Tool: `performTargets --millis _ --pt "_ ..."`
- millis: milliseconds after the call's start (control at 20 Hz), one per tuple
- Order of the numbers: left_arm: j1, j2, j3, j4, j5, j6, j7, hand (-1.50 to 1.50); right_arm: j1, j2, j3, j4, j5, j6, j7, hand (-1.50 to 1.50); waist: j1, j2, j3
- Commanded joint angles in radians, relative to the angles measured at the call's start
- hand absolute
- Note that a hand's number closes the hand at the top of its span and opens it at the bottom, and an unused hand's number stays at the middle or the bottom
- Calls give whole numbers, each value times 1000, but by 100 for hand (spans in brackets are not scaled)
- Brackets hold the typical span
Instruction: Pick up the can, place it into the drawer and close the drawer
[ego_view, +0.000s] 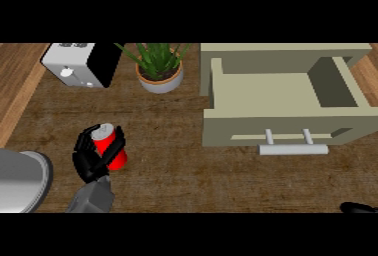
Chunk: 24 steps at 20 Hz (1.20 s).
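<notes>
A red can (112, 147) with a silver top stands on the wooden counter at the left. My left hand (90, 159) is wrapped round it from the left, fingers curled on its side and thumb on the near side. The beige drawer (280, 127) is pulled open at the right, its inside bare, with a pale bar handle (293, 149) on its front. Only a black tip of my right hand (359, 208) shows at the lower right edge.
A white and black toaster (80, 65) stands at the back left. A potted green plant (159, 67) sits beside it, left of the drawer cabinet (284, 51). A grey round object (21, 181) lies at the left edge near my left forearm.
</notes>
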Motion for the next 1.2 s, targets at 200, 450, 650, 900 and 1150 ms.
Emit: performTargets --millis 200,450,650,900,1150 --pt "-142 96 -270 125 -127 -402 174 150 -21 6 27 19 8 11 -16 -150 -38 11 -6" --pt "-304 99 -191 282 -105 -531 136 150 46 23 23 -40 19 15 -9 -150 -15 5 -5" --pt "-360 70 -216 249 -144 -519 208 150 -16 -3 -36 -19 -11 -5 30 -150 0 2 -4" --pt "-405 55 -263 82 -195 -427 356 150 24 33 9 -42 69 -15 8 -150 10 -2 -4" --pt "-487 91 -264 -52 -199 -423 547 150 -19 4 -23 -47 27 -6 36 -150 10 -2 -4"
